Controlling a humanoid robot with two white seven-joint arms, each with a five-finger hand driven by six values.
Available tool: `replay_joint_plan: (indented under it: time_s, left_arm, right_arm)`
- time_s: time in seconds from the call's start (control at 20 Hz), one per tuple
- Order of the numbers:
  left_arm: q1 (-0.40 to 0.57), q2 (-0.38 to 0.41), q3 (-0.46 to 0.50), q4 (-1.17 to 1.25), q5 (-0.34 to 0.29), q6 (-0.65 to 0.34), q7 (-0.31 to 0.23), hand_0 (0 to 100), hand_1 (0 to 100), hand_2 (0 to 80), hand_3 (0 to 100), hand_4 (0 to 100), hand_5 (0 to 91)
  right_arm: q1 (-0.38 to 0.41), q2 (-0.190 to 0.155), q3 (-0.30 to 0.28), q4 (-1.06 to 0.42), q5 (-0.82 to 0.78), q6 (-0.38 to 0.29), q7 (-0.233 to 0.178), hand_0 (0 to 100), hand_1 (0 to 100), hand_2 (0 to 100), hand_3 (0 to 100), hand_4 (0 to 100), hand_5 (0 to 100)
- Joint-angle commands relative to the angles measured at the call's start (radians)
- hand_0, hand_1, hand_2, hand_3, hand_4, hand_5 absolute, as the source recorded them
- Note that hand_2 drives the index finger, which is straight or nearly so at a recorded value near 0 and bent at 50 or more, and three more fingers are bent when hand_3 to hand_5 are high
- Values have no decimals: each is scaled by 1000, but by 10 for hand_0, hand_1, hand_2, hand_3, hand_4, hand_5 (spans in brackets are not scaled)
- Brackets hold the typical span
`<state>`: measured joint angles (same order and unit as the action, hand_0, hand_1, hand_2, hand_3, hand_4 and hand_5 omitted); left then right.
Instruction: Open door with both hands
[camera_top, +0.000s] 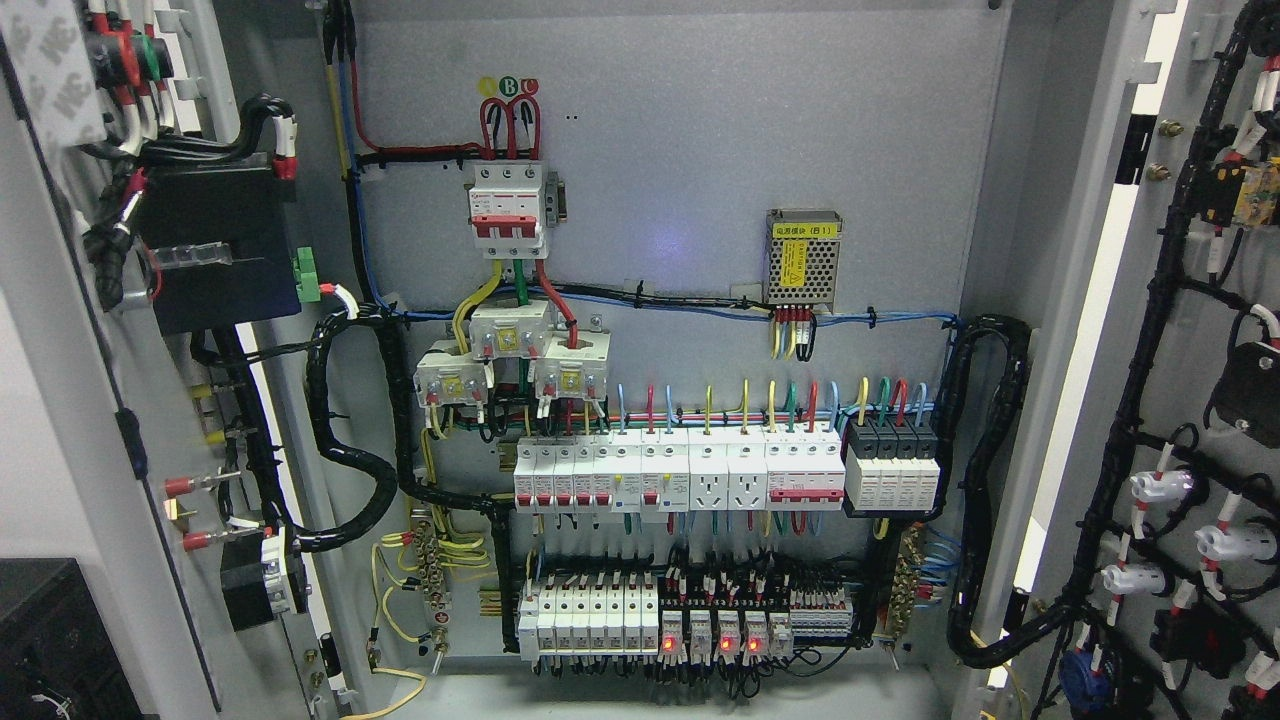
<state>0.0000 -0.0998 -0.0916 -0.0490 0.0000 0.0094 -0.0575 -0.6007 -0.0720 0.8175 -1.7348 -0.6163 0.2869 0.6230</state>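
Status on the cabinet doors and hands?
No hands in view. Left door and right door both swung open, wiring panel exposed. Nothing in the way.

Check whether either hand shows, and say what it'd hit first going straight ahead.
Neither hand clearly shows, so no line can be traced. A dark shape in the lower left corner is too cropped to identify. The left door and right door stand open.

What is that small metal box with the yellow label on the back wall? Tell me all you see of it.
The box is a small silvery case of perforated metal mesh, upright on the grey back panel, right of centre. A yellow label with dark print sits on its front and a yellow strip with print runs along the top. Yellow, red and black wires leave its underside.
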Motion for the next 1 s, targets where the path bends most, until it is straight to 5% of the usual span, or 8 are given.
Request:
replay_joint_plan:
  time_s: [0.0,0.95]
  left_arm:
    - [29,0,-2,-12,15,1,-1,120,556,0,0,0,0]
    - [49,5,-2,-34,14,-5,-1,120,556,0,0,0,0]
  right_arm:
    - [-4,54,19,1,30,3,-6,73,135,0,0,0,0]
    - [-7,93,19,6,53,40,-25,73,135,0,0,0,0]
